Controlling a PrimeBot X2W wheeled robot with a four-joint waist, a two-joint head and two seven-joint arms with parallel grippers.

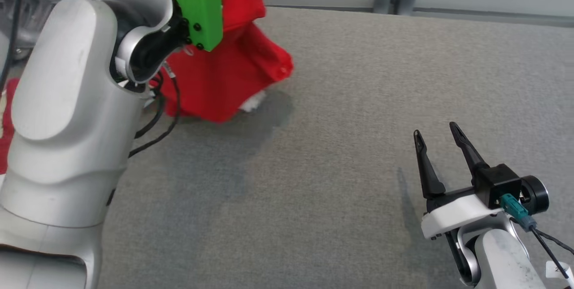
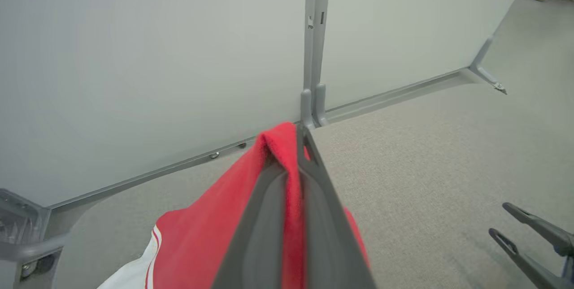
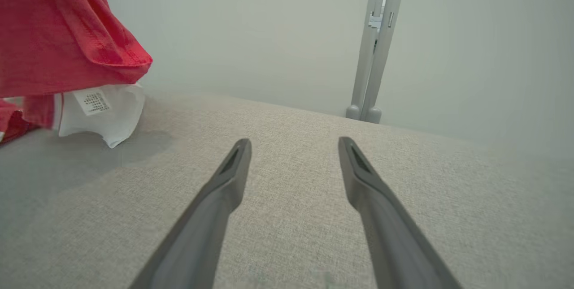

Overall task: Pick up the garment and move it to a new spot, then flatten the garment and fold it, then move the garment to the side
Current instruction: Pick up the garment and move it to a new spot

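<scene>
Your red garment (image 1: 224,78) hangs bunched from the left gripper (image 2: 299,139), near the far left part of the grey fabric-covered table top. A fold of it is pinched between the two dark fingers (image 2: 264,235), which are closed tight on the cloth. A white patch with a printed label (image 3: 96,101) shows at its lower edge. You cannot tell whether the lowest folds touch the table top, and a soft shadow (image 1: 269,114) lies just beneath them.

The table top is an even woven grey with nothing else lying on its middle or right part. Pale partition panels (image 2: 134,56) close off its far edge and meet at a grey post (image 2: 316,33). A grey rail runs along their foot. The garment hangs near those panels, so you have little room behind it. Wide open table top lies toward the near edge and the right.

Your left arm (image 1: 67,101) rises steeply at the left of the head view, with its green cover (image 1: 197,2) in front of the garment. Your right gripper (image 1: 436,130) sits low at the near right, well apart from the garment. Its fingers are spread wide with nothing between them, and they point toward the far edge just above the table top.
</scene>
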